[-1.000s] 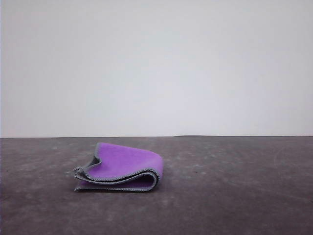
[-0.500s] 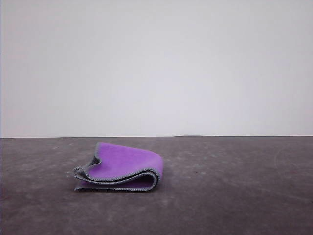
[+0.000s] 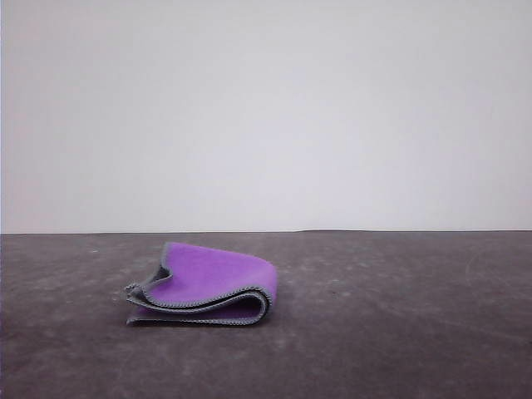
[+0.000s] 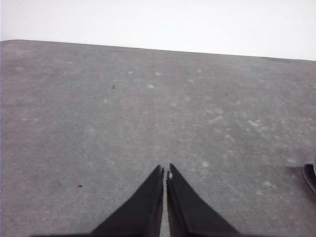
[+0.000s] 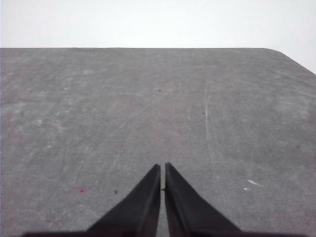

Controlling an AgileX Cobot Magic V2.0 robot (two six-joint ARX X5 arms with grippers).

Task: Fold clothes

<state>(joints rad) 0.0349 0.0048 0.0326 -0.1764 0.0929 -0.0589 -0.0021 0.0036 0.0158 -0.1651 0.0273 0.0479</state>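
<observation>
The clothes (image 3: 208,283) lie folded on the dark table, left of centre in the front view, purple face up with grey stitched edging showing along the layered front edge. A small dark bit of the clothes' edge (image 4: 311,175) peeks in at the border of the left wrist view. My left gripper (image 4: 165,170) is shut with nothing between its black fingers, hovering over bare table apart from the cloth. My right gripper (image 5: 162,166) is also shut and holds nothing, over bare table.
The dark grey table (image 3: 399,316) has a scuffed surface and ends at a far edge against a plain white wall (image 3: 266,116). The table's rounded far corner (image 5: 281,53) appears in the right wrist view.
</observation>
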